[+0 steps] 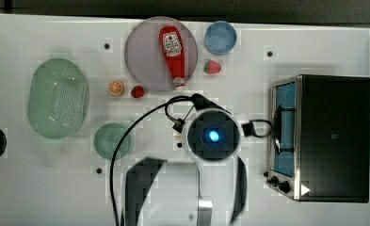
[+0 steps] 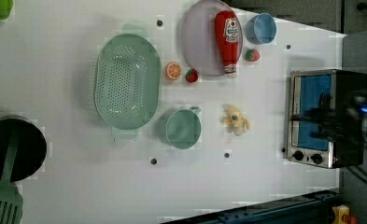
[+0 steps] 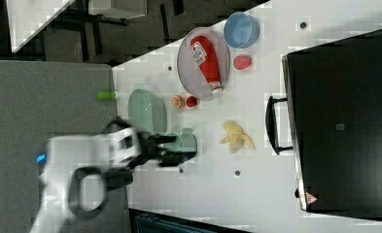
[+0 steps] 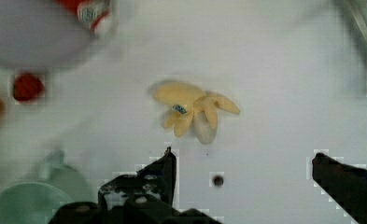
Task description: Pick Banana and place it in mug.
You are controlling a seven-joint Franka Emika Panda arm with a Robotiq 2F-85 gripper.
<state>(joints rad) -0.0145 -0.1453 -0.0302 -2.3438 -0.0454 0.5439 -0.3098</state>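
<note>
Black two-fingered end effector hangs above the counter with its fingers spread wide and nothing between them; the wrist view looks down through the gap, and the peeled yellow toy banana lies just beyond the fingertips, untouched. That spread looks like preparation for a grasp, since the gap is wider than the fruit. The banana rests flat on the white counter, its peel flaps splayed out like petals, which may make a clean pinch awkward. In the left view the banana sits between the round teal-green mug with a small side handle and the silver toaster oven with a blue-lit window. The mug stands upright and open-mouthed, near the banana but not touching it, so the carry should be short.

Other items are set well away from the fruit: a pale-green perforated oval colander, a grey round plate carrying a red ketchup bottle lying on its side, a blue round cup, two red strawberries and an orange slice.

The counter is plain glossy white with small dark bolt holes. Beyond its edge in the right view are dark floor and grey furniture
</note>
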